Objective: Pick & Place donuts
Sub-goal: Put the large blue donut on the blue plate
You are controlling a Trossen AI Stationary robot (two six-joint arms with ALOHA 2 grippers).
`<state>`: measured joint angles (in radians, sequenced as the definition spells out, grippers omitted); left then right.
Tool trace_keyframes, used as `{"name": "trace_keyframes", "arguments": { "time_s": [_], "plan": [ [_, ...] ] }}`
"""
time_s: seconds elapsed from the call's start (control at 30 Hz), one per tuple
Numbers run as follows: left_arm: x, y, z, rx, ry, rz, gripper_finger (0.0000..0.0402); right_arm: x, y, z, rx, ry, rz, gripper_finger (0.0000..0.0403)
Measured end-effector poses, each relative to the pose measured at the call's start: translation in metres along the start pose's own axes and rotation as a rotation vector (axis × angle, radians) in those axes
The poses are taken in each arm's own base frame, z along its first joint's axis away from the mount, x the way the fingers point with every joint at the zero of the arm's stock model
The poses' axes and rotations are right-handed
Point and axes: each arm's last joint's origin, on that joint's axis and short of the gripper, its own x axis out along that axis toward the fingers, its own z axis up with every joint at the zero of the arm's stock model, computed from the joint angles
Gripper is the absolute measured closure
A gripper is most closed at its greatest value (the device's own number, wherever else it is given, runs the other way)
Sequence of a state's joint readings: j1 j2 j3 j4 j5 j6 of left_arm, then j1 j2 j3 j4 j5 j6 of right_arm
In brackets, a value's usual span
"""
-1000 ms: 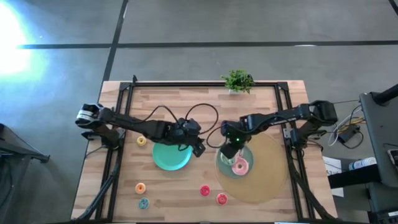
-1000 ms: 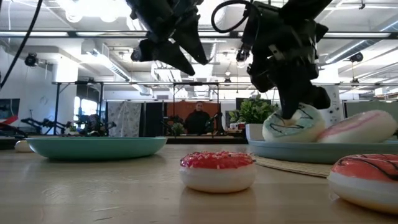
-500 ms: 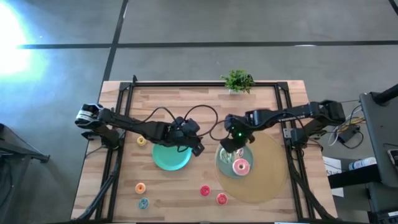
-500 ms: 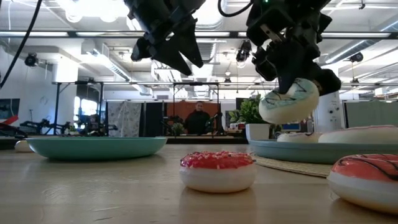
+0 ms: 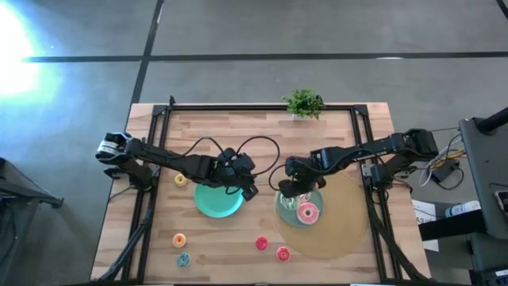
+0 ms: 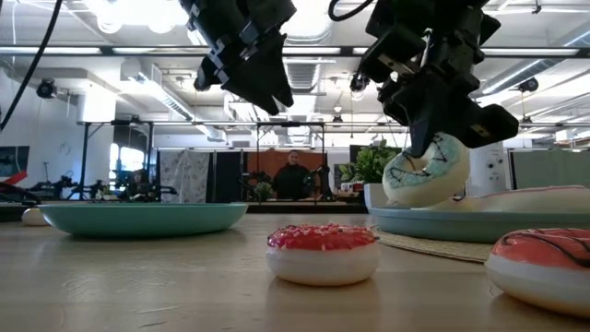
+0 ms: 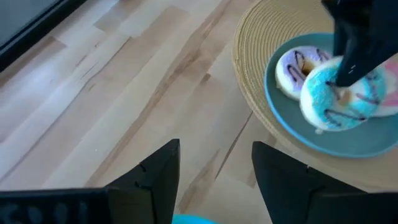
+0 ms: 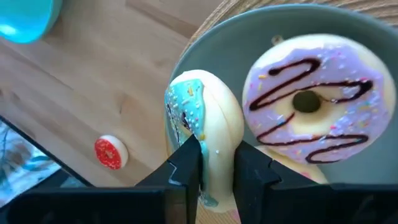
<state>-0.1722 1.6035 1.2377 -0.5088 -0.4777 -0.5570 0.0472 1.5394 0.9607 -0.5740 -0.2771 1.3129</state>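
Since a second ago the right gripper (image 6: 433,138) lifts the teal donut (image 6: 426,171) off its plate (image 5: 284,208) (fingers pinching its rim); carry it level. Left gripper (image 6: 263,88) hovers open over bare table beside the other plate (image 5: 208,205).

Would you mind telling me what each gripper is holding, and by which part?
The right gripper pinches the teal donut by its rim, edge-on. The left gripper is open, holding nothing.

Bright, even daylight, strong white glare on the floor (image 5: 24,40) at upper left of the high view, ceiling lights (image 6: 138,11) blown out in the low view, near donut (image 6: 544,267) at lower right softly blurred
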Motion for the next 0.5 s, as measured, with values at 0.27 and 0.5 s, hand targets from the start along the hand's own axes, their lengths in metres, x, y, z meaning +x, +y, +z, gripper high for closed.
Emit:
{"name": "trace_keyframes", "arguments": {
  "time_s": [0.27, 0.5],
  "plan": [
    [0.0, 0.002, -0.004, 0.033, 0.035, 0.021, 0.0227, 0.01, 0.003, -0.009, 0.041, 0.006, 0.018, 0.0296],
    [0.0, 0.003, -0.005, 0.054, 0.046, 0.028, 0.0227, 0.019, 0.004, -0.014, 0.029, 0.021, -0.012, 0.0269]
  ]
}}
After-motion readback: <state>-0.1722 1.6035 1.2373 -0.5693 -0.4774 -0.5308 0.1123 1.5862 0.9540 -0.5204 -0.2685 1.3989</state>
